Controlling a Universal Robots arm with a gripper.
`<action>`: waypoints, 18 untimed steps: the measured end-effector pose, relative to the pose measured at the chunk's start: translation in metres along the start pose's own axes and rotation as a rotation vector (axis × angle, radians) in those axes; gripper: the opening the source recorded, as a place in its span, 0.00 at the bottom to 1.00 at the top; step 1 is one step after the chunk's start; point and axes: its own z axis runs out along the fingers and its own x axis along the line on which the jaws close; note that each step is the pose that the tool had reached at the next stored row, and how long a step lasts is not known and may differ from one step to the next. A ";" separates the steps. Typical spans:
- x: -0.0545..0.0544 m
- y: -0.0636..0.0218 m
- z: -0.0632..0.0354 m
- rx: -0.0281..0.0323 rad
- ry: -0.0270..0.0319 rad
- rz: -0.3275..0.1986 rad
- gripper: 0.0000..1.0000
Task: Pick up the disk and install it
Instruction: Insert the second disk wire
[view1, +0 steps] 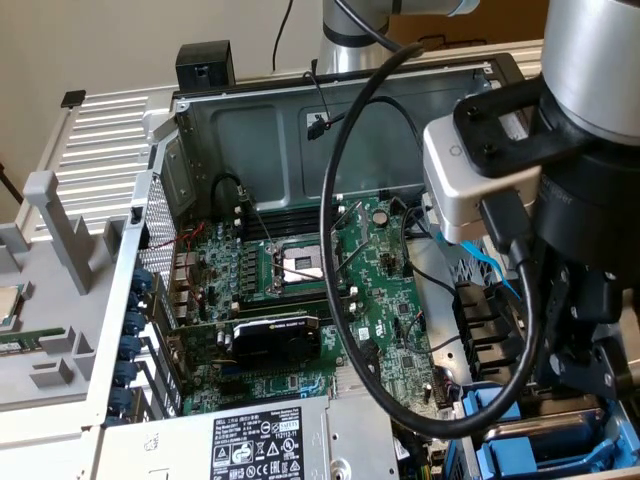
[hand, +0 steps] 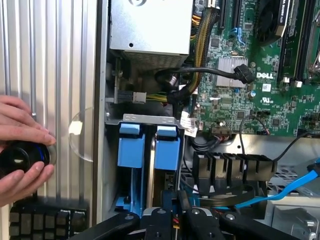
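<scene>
The gripper (hand: 172, 217) is reaching straight down into the drive bay at the near right corner of the open computer case (view1: 300, 130). The jaws are not holding a disk, and the blue carriers are already sitting in the bay. A person's hand (hand: 22, 145) is gripping a black knob (hand: 22, 156) just outside the case wall.
</scene>
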 end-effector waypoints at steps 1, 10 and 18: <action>0.000 0.0013 -0.0001 0.0059 0.0003 0.000 0.17; -0.001 0.0035 0.0007 0.0286 0.0020 0.001 0.17; -0.001 0.0022 0.0019 0.0288 0.0022 0.005 0.17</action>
